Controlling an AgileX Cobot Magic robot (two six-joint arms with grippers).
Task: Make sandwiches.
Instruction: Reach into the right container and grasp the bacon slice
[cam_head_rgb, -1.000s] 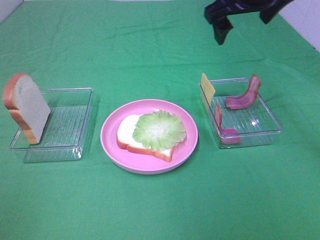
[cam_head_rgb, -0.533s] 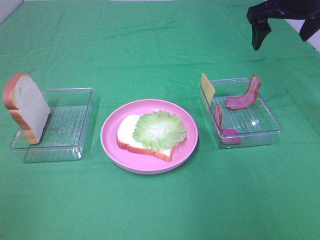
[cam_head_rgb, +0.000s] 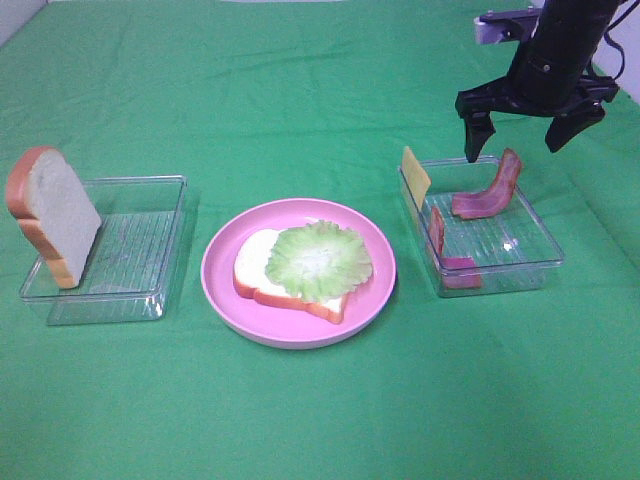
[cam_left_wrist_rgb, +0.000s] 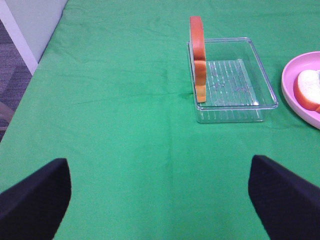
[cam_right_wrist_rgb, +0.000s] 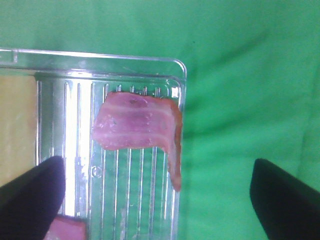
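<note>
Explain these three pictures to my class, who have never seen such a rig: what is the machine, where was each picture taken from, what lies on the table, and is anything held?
The machine is a robot with two arms, each ending in a two-fingered gripper. One picture looks down from a high camera; the other two come from cameras on the wrists. On the green cloth stands a pink plate with a bread slice topped by lettuce. The left tray has a second bread slice leaning upright. The right tray holds bacon strips and a cheese square. The right gripper hangs open above the bacon; the left gripper is open over bare cloth. Neither holds anything.
</note>
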